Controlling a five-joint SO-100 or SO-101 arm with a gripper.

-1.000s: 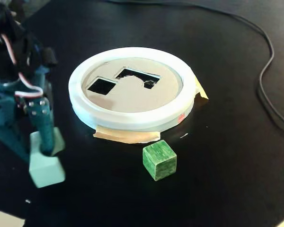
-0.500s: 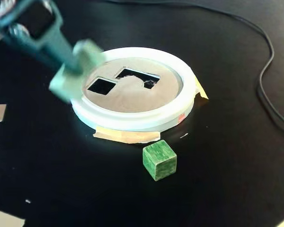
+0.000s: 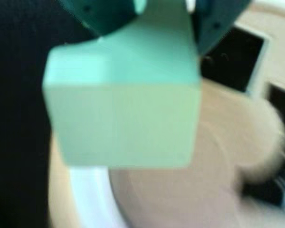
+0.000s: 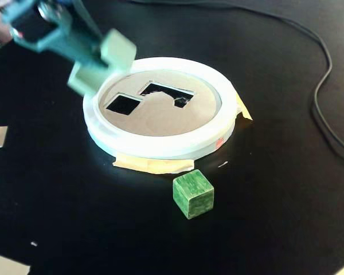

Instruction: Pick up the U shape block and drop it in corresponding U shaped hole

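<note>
1. In the fixed view the teal tool (image 4: 94, 57) is in the air at the upper left, clamped on the U shape block (image 4: 103, 62), which is clear of the desk (image 4: 74, 189).
2. The pale mint block hangs tilted over the far-left edge of the white ring (image 4: 160, 146), partly above the rim and partly outside it; that part of the picture is blurred.
3. In the wrist view the block (image 3: 123, 104) fills most of the frame, one flat face toward the camera, and the dark teal fingers (image 3: 218, 23) press it from both sides at the top.
4. The tan cardboard disc (image 4: 155, 117) lies inside the ring, raised above the black desk.
5. The U shaped hole (image 4: 166, 93) is the dark cutout on the far side of the disc, to the right of the held block and apart from it.
6. A smaller square cutout (image 4: 123, 104) sits just left of and nearer than it.
7. A dark green cube (image 4: 193, 193) stands on the desk near the viewer, just beyond the ring's near edge and untouched.
8. Strips of tan tape (image 4: 152, 166) stick out from under the ring at its near side.
9. A black cable (image 4: 321, 86) curves along the right of the desk.
</note>
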